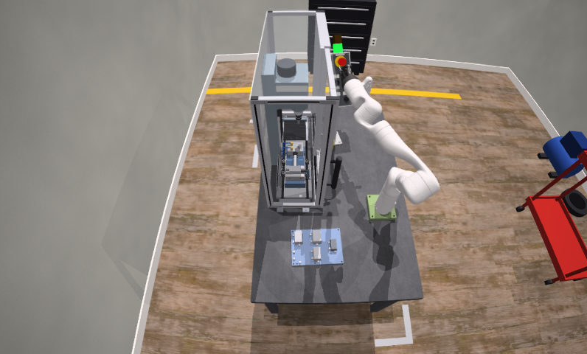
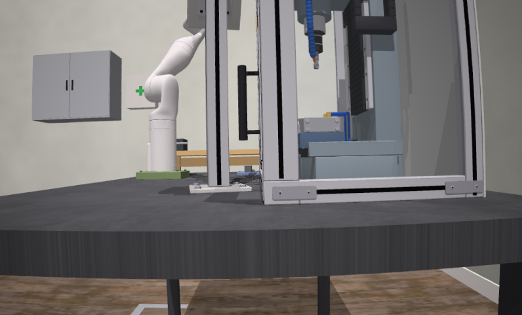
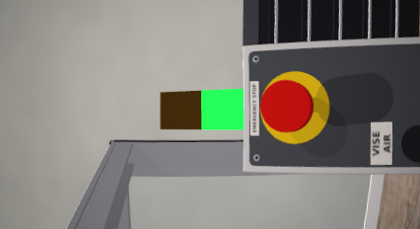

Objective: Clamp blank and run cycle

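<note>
My gripper point(image 1: 344, 71) is at the control column, just below the red emergency stop; its small black fingers look shut, and the wrist view does not show them. The VISE AIR knob point(image 3: 412, 143) is cut off at the wrist view's right edge; its depth is unclear. CYCLE START is out of sight. The amber lamp point(image 1: 337, 39) point(image 3: 180, 111) is dark; the green lamp point(image 1: 337, 48) point(image 3: 222, 109) is lit. The door handle point(image 1: 336, 172) point(image 2: 242, 102) is on the guard's robot side. The dark setting master point(image 1: 332, 244) and three light blocks stand on the blue plate point(image 1: 332, 259). The vise point(image 1: 295, 168) contents are unclear.
The emergency stop point(image 1: 341, 61) point(image 3: 287, 106) sits above the VISE AIR label. The guard's frame point(image 1: 330, 149) point(image 2: 277, 89) stands close beside the column's post point(image 2: 214, 97). The spindle tool point(image 2: 315, 62) hangs above the vise inside the guard.
</note>
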